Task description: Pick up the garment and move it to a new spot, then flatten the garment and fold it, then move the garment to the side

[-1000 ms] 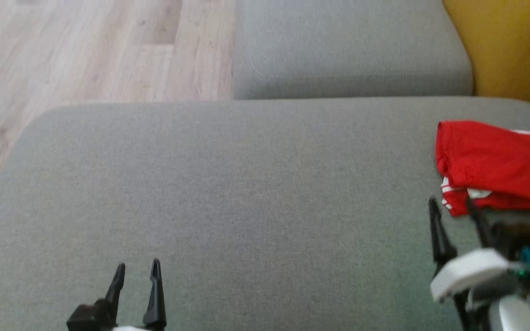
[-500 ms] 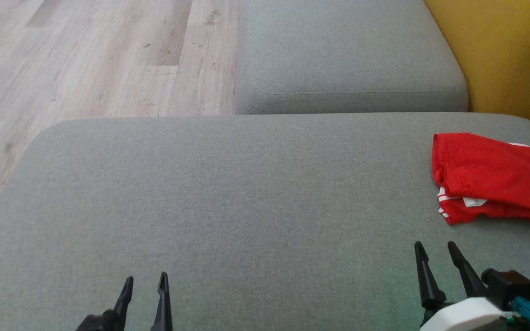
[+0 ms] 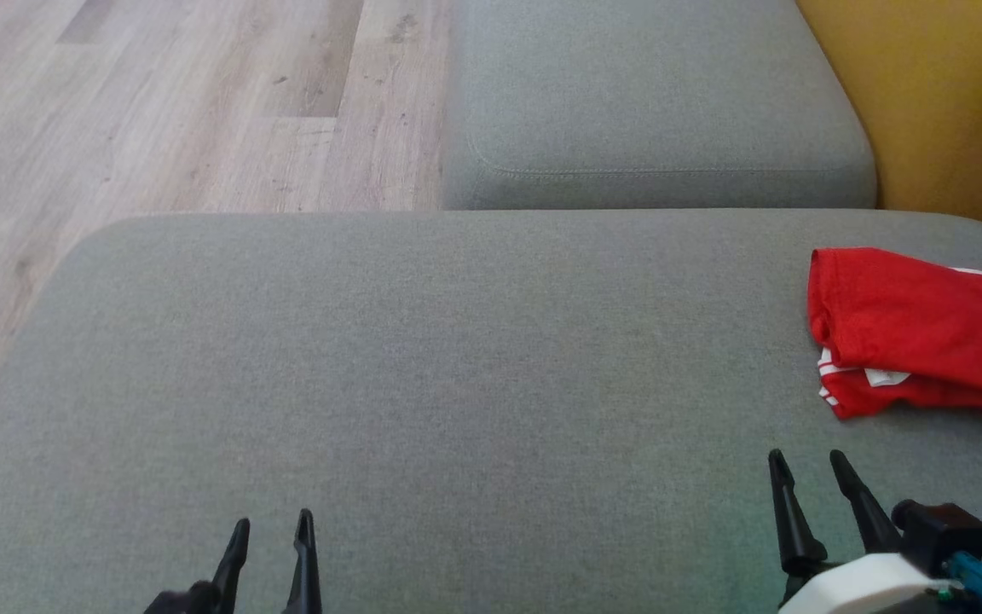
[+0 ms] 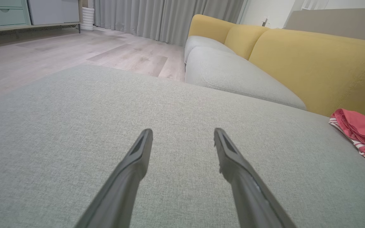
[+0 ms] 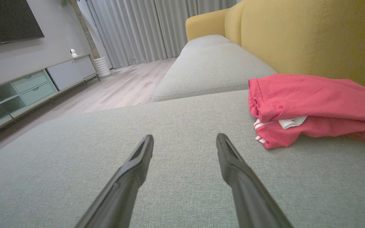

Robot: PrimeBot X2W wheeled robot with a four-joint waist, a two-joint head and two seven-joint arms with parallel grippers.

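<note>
While both claws rest low over the grey seat cushion (image 3: 457, 358), each stands with its two fingers apart, gripping nothing. The left claw (image 3: 274, 518) has bare fabric on every side. To its left the cushion runs to a rounded edge, with the wooden floor (image 3: 158, 102) beyond. Ahead of it the fabric runs open to the far edge. Between the left claw and the right claw (image 3: 805, 456) the surface is open and flat.

The garment (image 3: 909, 333) lies on the cushion ahead of the right claw and to its right, near the fingertips but apart from them, and well apart from the left claw. It is red and folded, with white stripes showing at the corner nearest the right claw. Its long axis runs crosswise to that claw's fingers. The rounded fold end points left, toward the open fabric; the other end passes out of the head view on the right.

Beyond the garment rises the yellow backrest (image 3: 951, 102); whether the two touch cannot be told. Past the far edge, ahead of both claws, a second cushion (image 3: 644, 94) adjoins the first, with floor to its left.
</note>
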